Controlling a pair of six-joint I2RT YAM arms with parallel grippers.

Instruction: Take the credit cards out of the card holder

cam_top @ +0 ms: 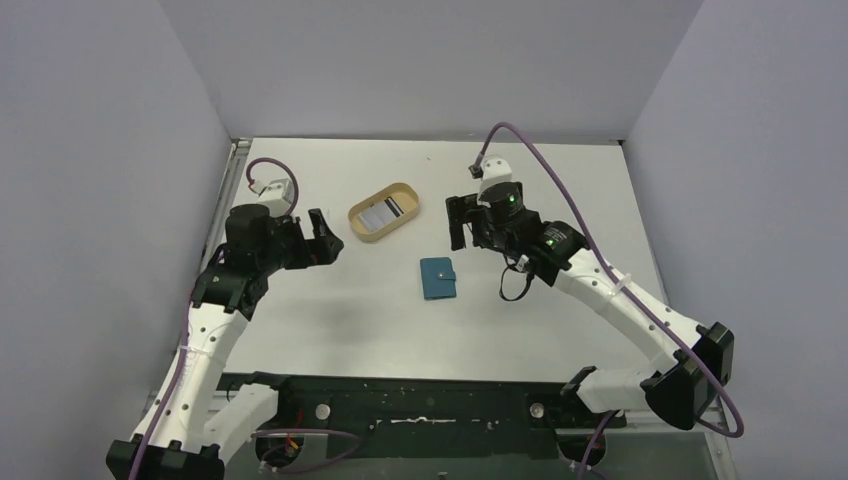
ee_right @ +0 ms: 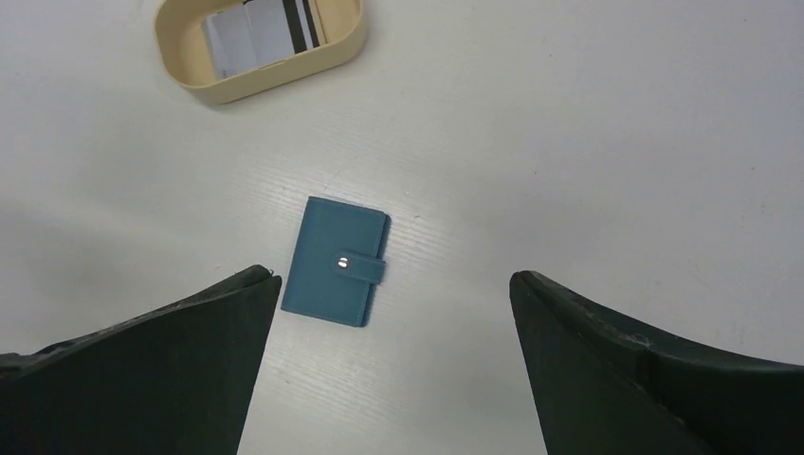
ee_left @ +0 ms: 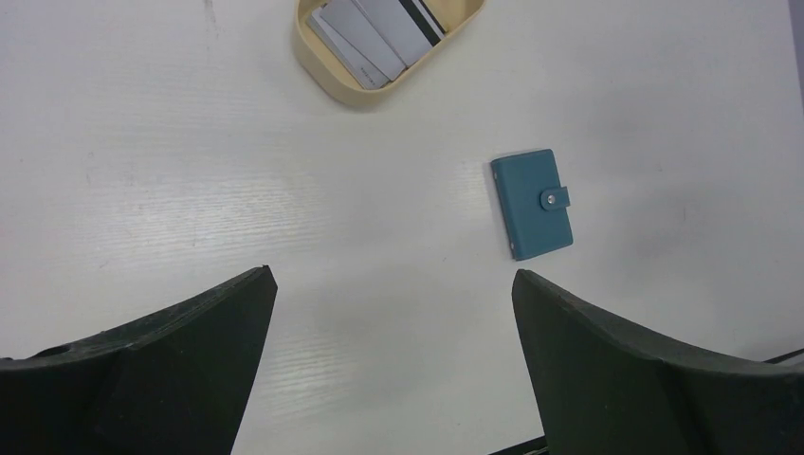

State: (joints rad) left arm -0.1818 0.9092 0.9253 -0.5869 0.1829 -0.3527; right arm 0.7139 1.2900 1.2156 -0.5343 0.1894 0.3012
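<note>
The teal card holder (cam_top: 438,278) lies shut and snapped on the white table, also seen in the left wrist view (ee_left: 532,203) and the right wrist view (ee_right: 336,261). Whitish-grey credit cards (cam_top: 381,211) with a dark stripe lie in the oval tan tray (cam_top: 361,228); the wrist views show them too (ee_left: 379,38) (ee_right: 261,33). My left gripper (cam_top: 327,238) hovers open to the left of the tray, nothing between its fingers (ee_left: 171,370). My right gripper (cam_top: 457,222) hangs open up and right of the card holder, its fingers (ee_right: 626,370) empty.
The tan tray (ee_left: 327,71) (ee_right: 275,81) stands behind and left of the card holder. Grey walls close in the table on three sides. The arms' black base plate (cam_top: 420,410) runs along the near edge.
</note>
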